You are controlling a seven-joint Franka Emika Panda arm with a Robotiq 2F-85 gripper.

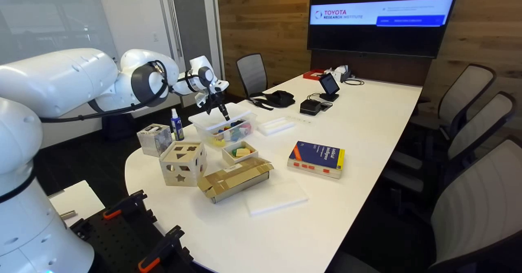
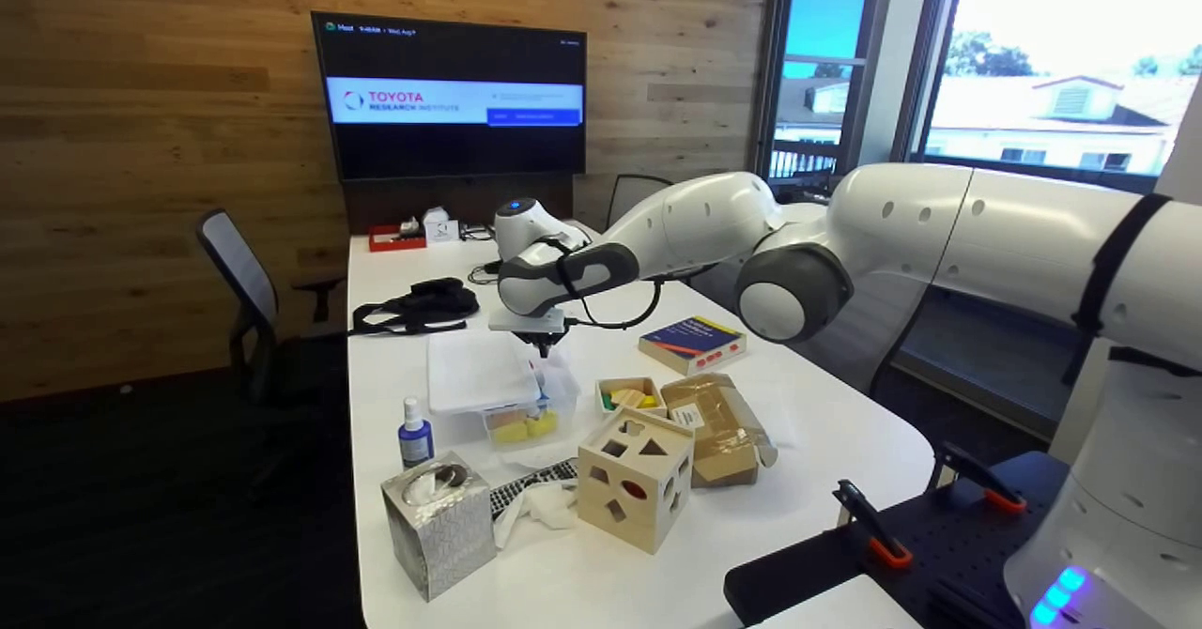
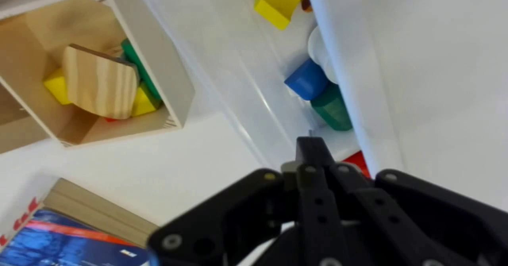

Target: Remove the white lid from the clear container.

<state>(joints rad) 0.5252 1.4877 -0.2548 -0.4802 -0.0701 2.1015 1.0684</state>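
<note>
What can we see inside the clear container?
The wrist view shows a yellow block, brown piece, white piece, blue block, green block and red piece inside the clear container. The white lid partly covers it, hiding anything fully beneath in that view.

Office, specifically a meeting room. Long white table (image 1: pixel 359 120) has mesh-back chairs (image 1: pixel 465 89) along both sides. Big wall screen (image 1: pixel 383 36) at the far end reads Toyota Research Institute, Meet label (image 2: pixel 346 27) in its top corner. Small tilted display (image 1: pixel 328 84) stands on the table. Wood-plank wall (image 2: pixel 160 122) sits behind the screen in both exterior views. Large windows (image 2: pixel 1033 0) look onto a rooftop (image 2: pixel 986 108) and trees (image 2: pixel 1005 61). Door (image 1: pixel 191 36) has a tall bar handle (image 1: pixel 173 18). Lab touch: white robot arm (image 1: pixel 61 81) at the near end, plus a book (image 1: pixel 316 155) titled Artificial Intelligence.
</note>
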